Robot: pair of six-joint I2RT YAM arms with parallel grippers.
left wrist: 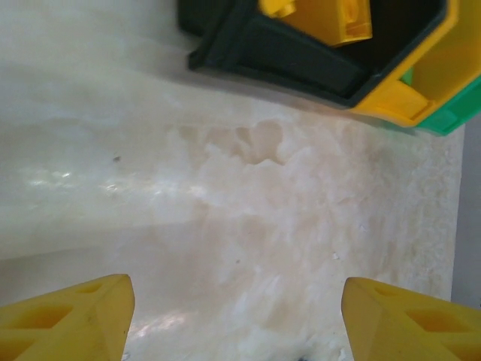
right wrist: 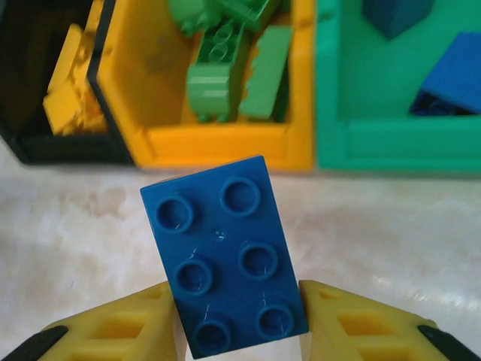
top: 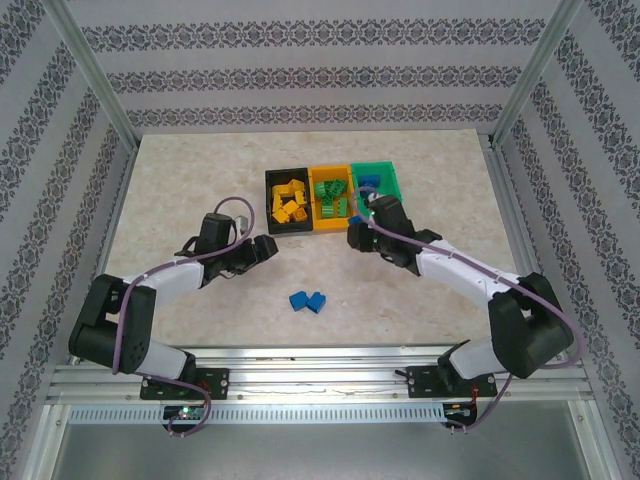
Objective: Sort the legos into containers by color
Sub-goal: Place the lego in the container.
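Right wrist view: the blue brick (right wrist: 225, 256), two studs by three, sits studs-up between the fingers of the right gripper (right wrist: 237, 331). The jaws are clamped on its two long side walls, towards its near end. The brick is off the table (top: 180, 200), just short of the row of containers, in front of the orange-yellow bin (right wrist: 225, 143), with the green bin (right wrist: 391, 154) to the right of it and the black bin (right wrist: 68, 154) to the left.

Handling, as I judge it:
- Weight: light. Body: hard, hollow plastic that will not give under the pads.
- Side walls: smooth and glossy, so a light or off-centre hold may let the brick pivot. It already stands slightly skewed in the jaws.
- Hold: the flat opposite side walls, near mid-length. Avoid the studded top and the corners.

Contents so far, from the top external view: yellow bricks (top: 288, 203) in the black bin, green bricks (top: 332, 198) in the orange-yellow bin, blue bricks (top: 368, 183) in the green bin. I therefore take the green bin as the target for this brick.

Two loose blue bricks (top: 308, 301) lie touching on the table between the arms, well apart from the bins.

The left gripper (left wrist: 240, 323) hangs over bare table near the black bin, fingers apart with nothing between them.
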